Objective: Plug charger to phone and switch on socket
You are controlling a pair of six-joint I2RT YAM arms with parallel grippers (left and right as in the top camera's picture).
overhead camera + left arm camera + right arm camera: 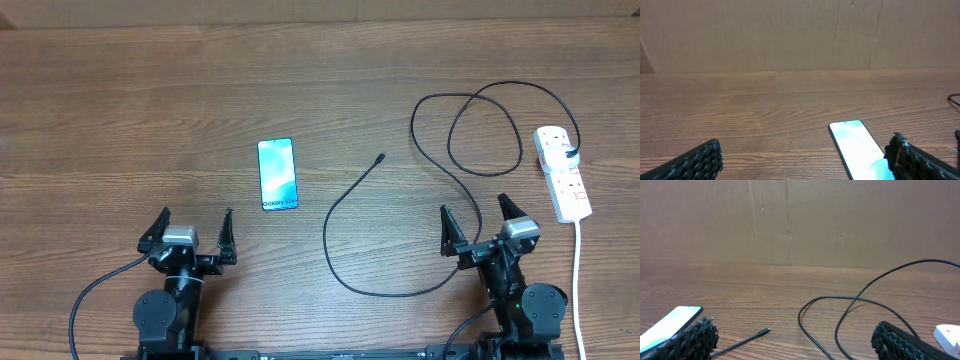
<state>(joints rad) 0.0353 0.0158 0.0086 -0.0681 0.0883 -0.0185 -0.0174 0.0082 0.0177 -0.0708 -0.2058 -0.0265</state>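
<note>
1. From overhead, the phone (277, 175) lies face up with its screen lit on the table (120, 120). It sits ahead of the left gripper (196, 215) and a little to its right, well apart from it.
2. The charger (326, 232) has its tip (382, 157) lying free to the right of the phone, not touching it. Its cable curves toward the robot, passes the right gripper (473, 205) and loops out to the socket (562, 172).
3. Only the overhead view shows the whole socket, at the table's right, with a black plug (570, 153) at its far end. Its switches are too small to read.
4. Both grippers are released, spread wide and holding nothing.
5. The left wrist view shows much of the phone, beside the right finger (912, 160), and bits of the cable.
6. The right wrist view adds the phone's corner (670, 322), the charger's tip (766, 329), its loops and a corner of the socket (947, 334).
7. The brown board (790, 220) behind the table stands upright only in the wrist views.
</note>
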